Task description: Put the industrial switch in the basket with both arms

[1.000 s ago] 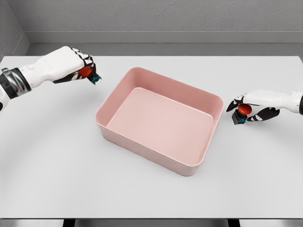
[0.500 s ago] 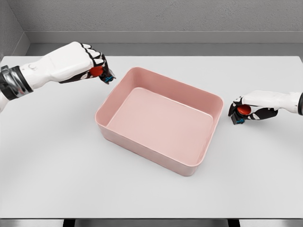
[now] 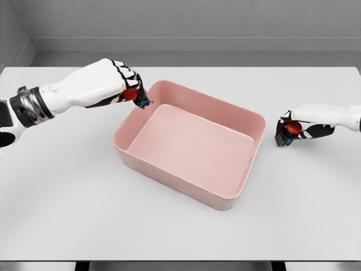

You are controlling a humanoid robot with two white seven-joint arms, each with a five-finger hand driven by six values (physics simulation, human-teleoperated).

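Our left hand [image 3: 121, 82], clamping a switch [image 3: 137, 97], has reached the basket [image 3: 169, 89] rim; right hand [image 3: 299, 125] has closed on the other switch [image 3: 287, 133].

White table [image 3: 67, 214] fills most of view, top matte, evenly lit, soft shadows only. Front edge at bottom, dark gap beneath. Grey textured wall [image 3: 186, 20] behind, lighter baseboard strip [image 3: 197, 44] along bottom. Second grey wall [image 3: 12, 34] at left, corner upper left. Narrow grey floor band [image 3: 225, 58] between table and wall.
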